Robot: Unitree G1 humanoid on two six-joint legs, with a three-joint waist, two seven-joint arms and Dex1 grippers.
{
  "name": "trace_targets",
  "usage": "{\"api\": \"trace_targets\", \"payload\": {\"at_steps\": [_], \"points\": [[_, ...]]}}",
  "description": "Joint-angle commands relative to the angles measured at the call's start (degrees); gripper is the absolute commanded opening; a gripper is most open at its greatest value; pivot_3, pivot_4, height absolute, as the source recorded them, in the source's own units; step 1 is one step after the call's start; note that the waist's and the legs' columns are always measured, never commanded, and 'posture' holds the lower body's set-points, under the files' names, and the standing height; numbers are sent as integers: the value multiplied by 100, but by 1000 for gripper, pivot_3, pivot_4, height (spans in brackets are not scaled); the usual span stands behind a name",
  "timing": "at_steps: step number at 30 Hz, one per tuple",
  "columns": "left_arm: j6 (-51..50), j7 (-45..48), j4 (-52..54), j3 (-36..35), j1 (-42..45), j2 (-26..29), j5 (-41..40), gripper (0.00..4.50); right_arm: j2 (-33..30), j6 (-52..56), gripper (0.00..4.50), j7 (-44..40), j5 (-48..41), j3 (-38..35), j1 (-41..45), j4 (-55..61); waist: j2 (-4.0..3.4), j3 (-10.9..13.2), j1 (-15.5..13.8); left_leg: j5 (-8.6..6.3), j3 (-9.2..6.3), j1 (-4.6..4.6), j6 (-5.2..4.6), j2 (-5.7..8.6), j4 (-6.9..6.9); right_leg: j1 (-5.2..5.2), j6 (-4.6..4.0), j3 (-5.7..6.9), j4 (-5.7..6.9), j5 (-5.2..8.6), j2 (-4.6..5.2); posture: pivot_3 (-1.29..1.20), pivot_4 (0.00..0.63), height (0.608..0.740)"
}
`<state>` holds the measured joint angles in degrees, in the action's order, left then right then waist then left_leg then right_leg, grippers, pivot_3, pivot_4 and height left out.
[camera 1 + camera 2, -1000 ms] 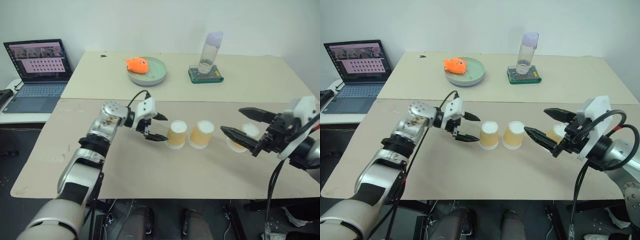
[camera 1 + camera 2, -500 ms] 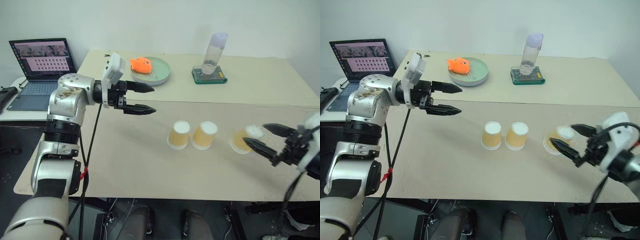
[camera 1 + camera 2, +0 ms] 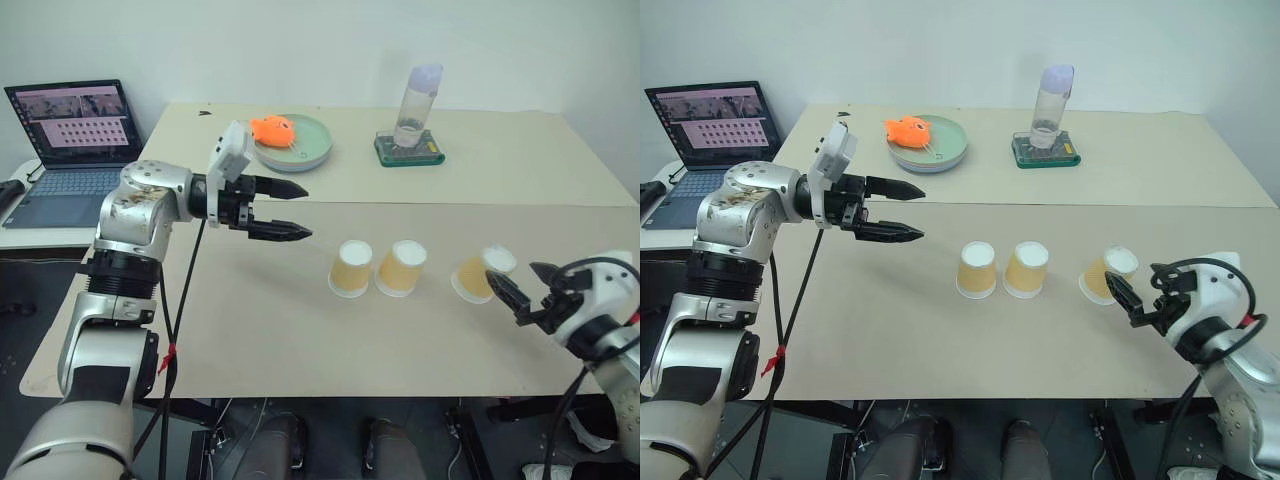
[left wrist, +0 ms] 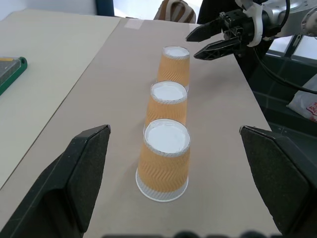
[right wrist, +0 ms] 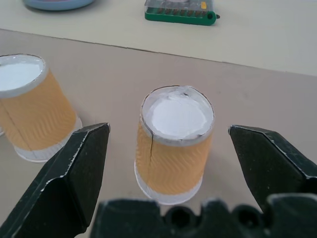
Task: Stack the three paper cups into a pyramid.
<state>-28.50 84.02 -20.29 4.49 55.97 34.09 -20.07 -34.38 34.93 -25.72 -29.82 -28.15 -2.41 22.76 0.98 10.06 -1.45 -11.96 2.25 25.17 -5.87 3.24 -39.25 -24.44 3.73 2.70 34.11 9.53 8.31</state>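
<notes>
The right claw (image 3: 1132,298) stood wide open and empty, low over the desk (image 3: 940,330), pointing at the right-hand cup (image 3: 1102,275), which lay straight ahead of it, near its tips but not yet between its fingers (image 5: 74,168). That cup stood upside down, its axis upright, wide rim on the desk. Past it, the middle cup (image 3: 1025,269) and the left-hand cup (image 3: 976,269) stood inverted almost side by side, apart from the third.

The left claw (image 3: 902,210), also spread and empty, hung raised and well clear of the row, so the right arm was much the nearer. Judging by this, the lone cup would be gripped from its right side. Bare desk lay around it; the near edge was close behind the right claw.
</notes>
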Motion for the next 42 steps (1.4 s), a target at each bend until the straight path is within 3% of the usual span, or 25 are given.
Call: {"api": "trace_targets", "payload": {"at_steps": [1, 20, 33, 42], "points": [[140, 14, 72, -4, 148, 117, 28, 4446, -21, -350, 4500, 94, 205, 2, 266, -211, 0, 0, -2, 0, 0, 0, -1, 0, 0, 0, 0, 1, 2, 0, -1, 0, 150, 740], [117, -139, 117, -23, 123, 110, 6, 4446, 278, -757, 4500, 136, 632, 704, 972, -1164, -1, -1, 79, 3, 0, -6, 0, -1, 0, 5, -1, 0, 4, 0, -6, 0, 150, 740], [118, -162, 176, 16, 67, 138, 19, 4446, -200, -795, 4500, 55, 570, 114, 841, -1138, -1, -1, 75, 3, 0, -6, 0, 0, 0, 6, -1, -1, 4, 0, -5, 0, 150, 740], [112, -171, 149, 37, 82, 131, 10, 4446, -282, -463, 4500, 145, 292, -371, 422, -429, -2, 0, 71, 2, 0, -6, -1, -1, 0, 6, -1, -3, 4, 0, -4, 0, 150, 740]]}}
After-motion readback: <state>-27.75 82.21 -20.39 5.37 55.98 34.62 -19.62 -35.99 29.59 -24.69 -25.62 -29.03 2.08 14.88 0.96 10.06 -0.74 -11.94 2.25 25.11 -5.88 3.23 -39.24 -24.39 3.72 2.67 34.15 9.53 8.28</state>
